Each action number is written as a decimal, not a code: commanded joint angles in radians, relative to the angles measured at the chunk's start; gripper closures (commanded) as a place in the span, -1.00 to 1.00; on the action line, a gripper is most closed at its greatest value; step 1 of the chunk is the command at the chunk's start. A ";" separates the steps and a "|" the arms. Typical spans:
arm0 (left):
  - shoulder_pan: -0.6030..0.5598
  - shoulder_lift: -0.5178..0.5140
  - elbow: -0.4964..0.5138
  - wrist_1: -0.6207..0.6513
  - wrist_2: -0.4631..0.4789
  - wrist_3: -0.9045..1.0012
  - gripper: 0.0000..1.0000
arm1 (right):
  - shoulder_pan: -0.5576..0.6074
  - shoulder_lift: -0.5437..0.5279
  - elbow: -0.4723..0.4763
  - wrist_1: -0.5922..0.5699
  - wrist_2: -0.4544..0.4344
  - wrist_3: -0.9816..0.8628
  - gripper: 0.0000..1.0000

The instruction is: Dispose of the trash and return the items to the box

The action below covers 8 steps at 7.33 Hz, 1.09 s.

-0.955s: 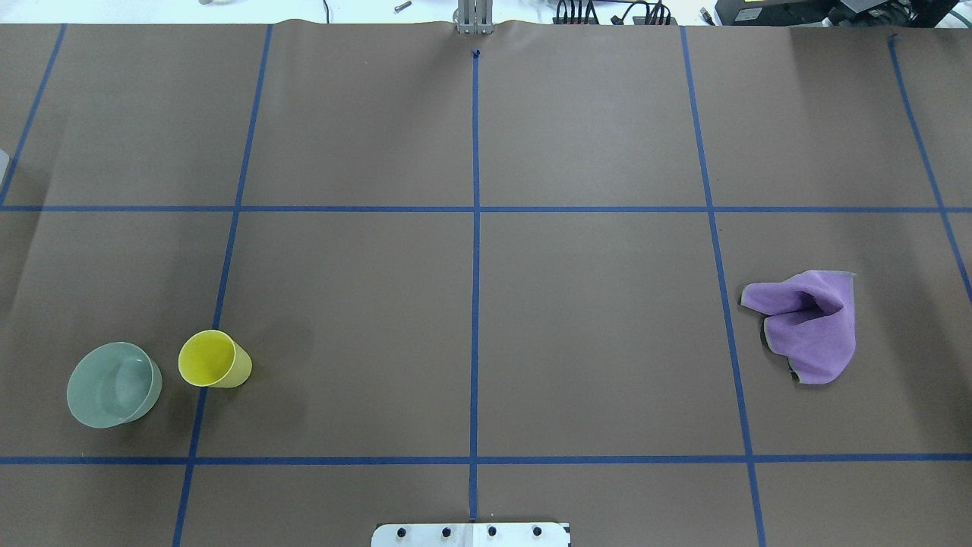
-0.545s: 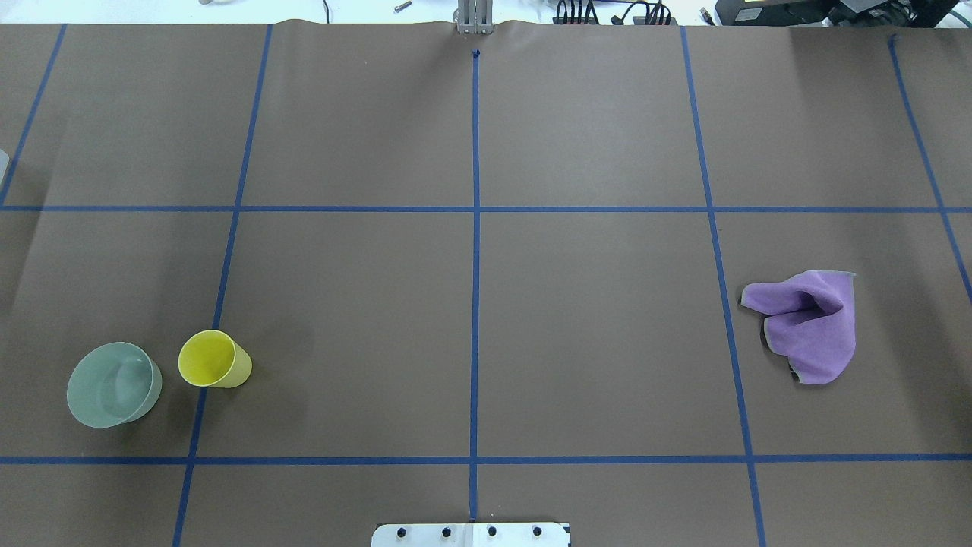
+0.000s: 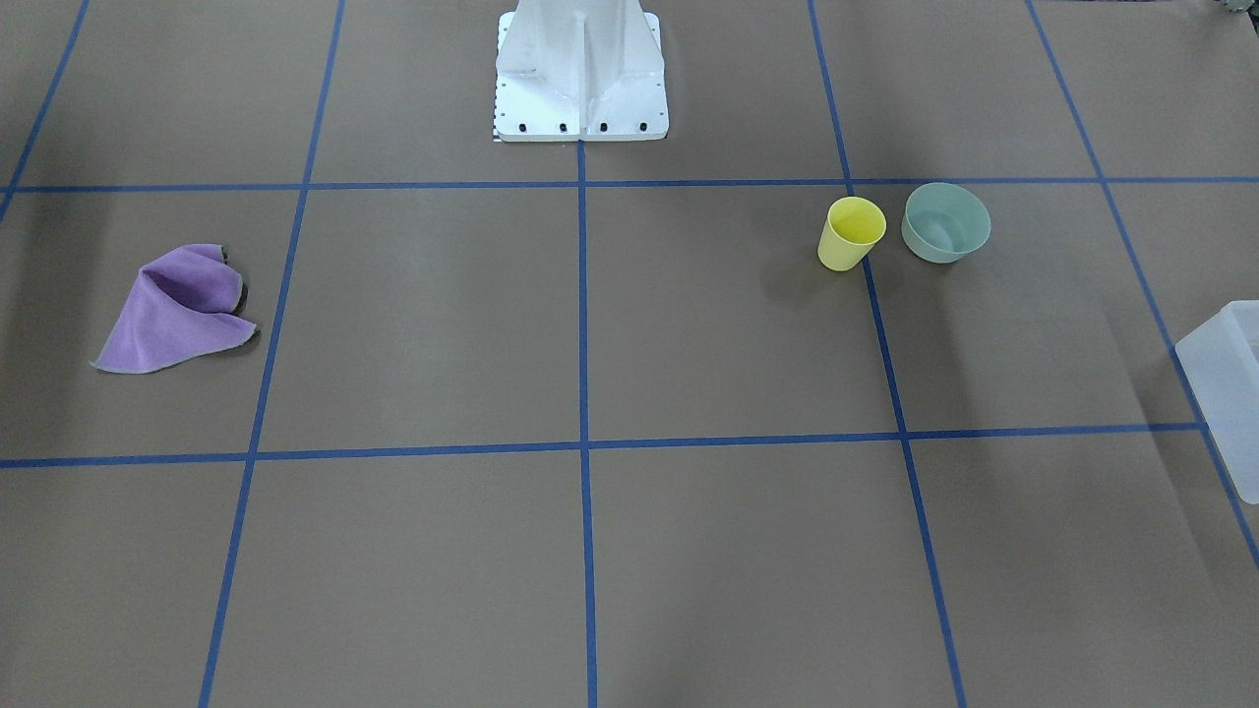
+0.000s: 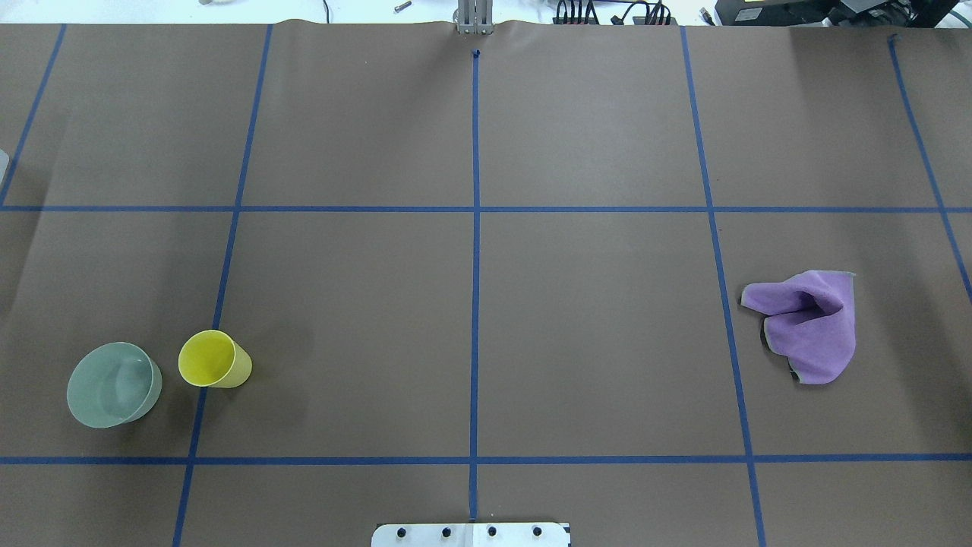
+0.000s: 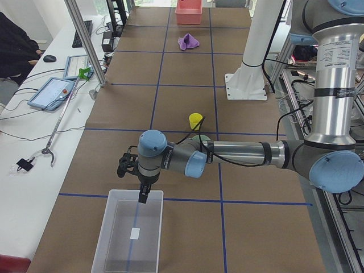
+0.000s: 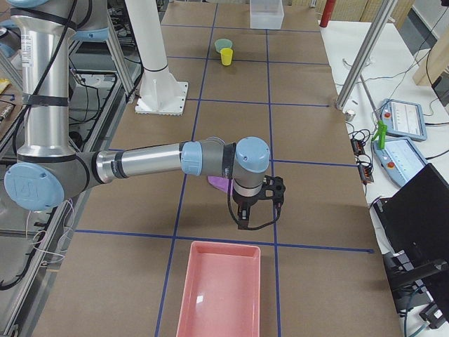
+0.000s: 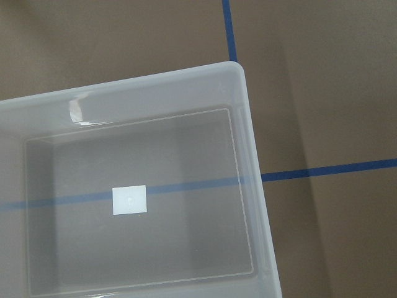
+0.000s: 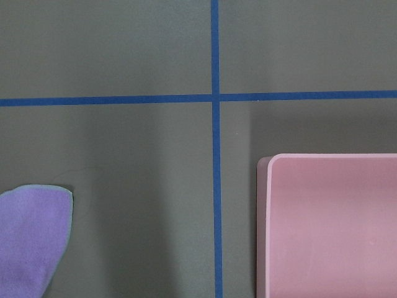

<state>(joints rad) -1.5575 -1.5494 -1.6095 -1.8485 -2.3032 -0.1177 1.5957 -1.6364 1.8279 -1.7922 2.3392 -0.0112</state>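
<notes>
yellow cup (image 3: 852, 233) upright just beside grey-green bowl (image 3: 945, 222), box (image 3: 1220, 374) well apart

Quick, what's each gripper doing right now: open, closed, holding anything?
Left gripper: cannot tell, seen only from the side.
Right gripper: cannot tell, seen only from the side.

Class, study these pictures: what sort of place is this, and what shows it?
Probably a robotics lab: a table marked with a blue tape grid, an industrial robot arm reaching over it, and a side bench with tablets.
</notes>
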 commanded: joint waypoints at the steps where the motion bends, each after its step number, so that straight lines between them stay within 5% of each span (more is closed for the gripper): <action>1: 0.031 0.005 -0.080 0.002 -0.058 -0.165 -0.97 | 0.000 0.001 0.001 0.001 0.000 -0.006 -1.00; 3: 0.178 0.046 -0.193 -0.014 -0.055 -0.433 -0.97 | -0.003 0.001 0.002 0.001 0.000 0.000 -1.00; 5: 0.301 0.188 -0.201 -0.337 -0.053 -0.695 -0.97 | -0.013 0.003 0.002 -0.001 0.000 0.007 -1.00; 8: 0.559 0.244 -0.199 -0.521 0.099 -0.981 -0.97 | -0.020 0.003 0.002 -0.001 0.002 0.008 -1.00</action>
<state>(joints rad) -1.1159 -1.3254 -1.8088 -2.2993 -2.2904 -0.9841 1.5769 -1.6337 1.8300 -1.7931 2.3403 -0.0031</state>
